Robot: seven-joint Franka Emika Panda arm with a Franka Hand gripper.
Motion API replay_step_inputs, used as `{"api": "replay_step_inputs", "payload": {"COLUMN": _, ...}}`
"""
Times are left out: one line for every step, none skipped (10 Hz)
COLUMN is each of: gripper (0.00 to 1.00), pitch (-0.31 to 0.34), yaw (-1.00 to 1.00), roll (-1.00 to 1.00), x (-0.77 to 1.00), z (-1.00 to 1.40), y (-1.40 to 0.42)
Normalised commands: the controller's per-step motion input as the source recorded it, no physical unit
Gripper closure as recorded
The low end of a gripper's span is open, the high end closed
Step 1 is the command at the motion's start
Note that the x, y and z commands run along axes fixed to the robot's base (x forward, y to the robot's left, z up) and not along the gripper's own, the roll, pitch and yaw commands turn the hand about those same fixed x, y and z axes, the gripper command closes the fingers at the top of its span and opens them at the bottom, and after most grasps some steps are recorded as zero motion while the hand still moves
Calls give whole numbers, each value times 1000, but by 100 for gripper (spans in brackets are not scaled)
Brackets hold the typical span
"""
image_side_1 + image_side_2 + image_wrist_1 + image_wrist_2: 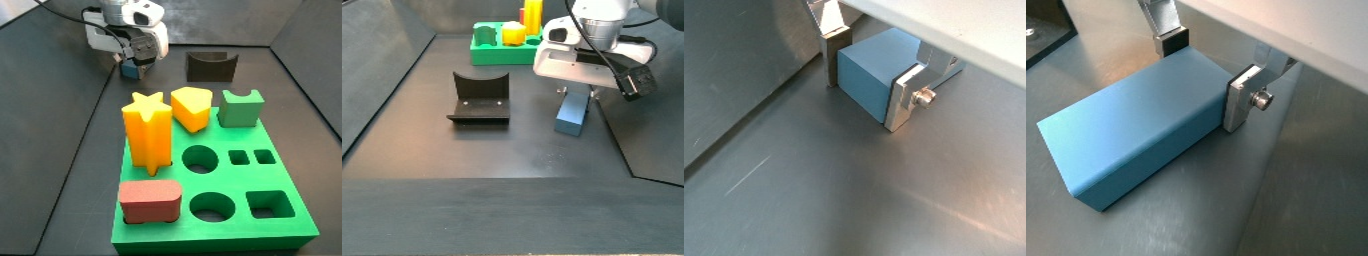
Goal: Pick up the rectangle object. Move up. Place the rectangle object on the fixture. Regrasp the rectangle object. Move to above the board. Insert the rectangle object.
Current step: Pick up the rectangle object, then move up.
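The rectangle object (1133, 140) is a plain blue-grey block lying flat on the dark floor, long side down (573, 112). My gripper (865, 90) straddles one end of it, with a silver finger (1243, 98) pressed on one side face and the other finger's dark pad against the opposite face. In a side view the gripper (132, 62) stands at the far left with the block (131, 70) under it. The fixture (211, 67) is a dark notched block nearby, apart from the gripper (576, 90). The green board (227, 200) lies further away.
On the board stand a tall orange-yellow star piece (148, 135), a yellow piece (191, 107), a green notched block (241, 108) and a red rounded block (148, 200). Dark walls enclose the floor, with one wall edge (751, 110) close beside the gripper.
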Motion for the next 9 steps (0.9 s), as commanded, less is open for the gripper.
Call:
{"api": "replay_step_inputs", "payload": {"gripper": 100, "pitch": 0, "yaw": 0, "roll": 0, "x": 0, "z": 0, "y": 0}}
{"api": "replay_step_inputs", "payload": {"gripper": 100, "pitch": 0, "yaw": 0, "roll": 0, "x": 0, "z": 0, "y": 0}}
{"api": "replay_step_inputs", "payload": {"gripper": 100, "pitch": 0, "yaw": 0, "roll": 0, "x": 0, "z": 0, "y": 0}}
{"api": "replay_step_inputs", "payload": {"gripper": 100, "pitch": 0, "yaw": 0, "roll": 0, "x": 0, "z": 0, "y": 0}}
{"api": "replay_step_inputs", "payload": {"gripper": 100, "pitch": 0, "yaw": 0, "roll": 0, "x": 0, "z": 0, "y": 0}}
{"api": "replay_step_inputs", "payload": {"gripper": 100, "pitch": 0, "yaw": 0, "roll": 0, "x": 0, "z": 0, "y": 0}}
{"api": "replay_step_inputs", "payload": {"gripper": 100, "pitch": 0, "yaw": 0, "roll": 0, "x": 0, "z": 833, "y": 0}}
{"api": "replay_step_inputs", "payload": {"gripper": 100, "pitch": 19, "yaw": 41, "roll": -1, "x": -17, "z": 797, "y": -17}}
{"api": "replay_step_inputs", "payload": {"gripper": 100, "pitch": 46, "yaw": 38, "roll": 3, "x": -16, "z": 711, "y": -12}}
